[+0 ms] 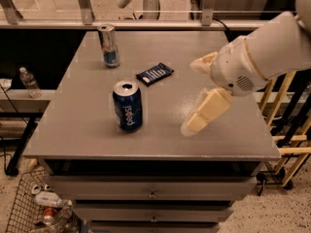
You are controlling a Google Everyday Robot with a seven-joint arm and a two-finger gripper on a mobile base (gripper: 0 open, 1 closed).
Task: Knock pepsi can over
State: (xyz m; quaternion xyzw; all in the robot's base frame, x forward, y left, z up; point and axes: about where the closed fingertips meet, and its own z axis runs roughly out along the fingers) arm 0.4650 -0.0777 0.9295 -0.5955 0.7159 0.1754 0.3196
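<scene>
Gripper (191, 96) above the right half of the table (233, 144), fingers spread apart. Pepsi can (128, 106) upright near the front left, well apart from it, bare tabletop between. Behind the can, a dark packet (154, 74); slim can (109, 45) standing at the back left.

With the upright dark blue pepsi can (128, 106) as the clock's centre, the cream two-finger gripper (193, 97) hangs at 3 o'clock over the flat grey metal table (87, 130), fingers spread wide, and only bare tabletop lies between it and the can. A flat dark snack packet (154, 74) lies at 1 o'clock, near the can but not touching it. A slim silver-and-blue can (109, 46) stands well off at 11 o'clock by the far edge, and both sit outside that lane.
</scene>
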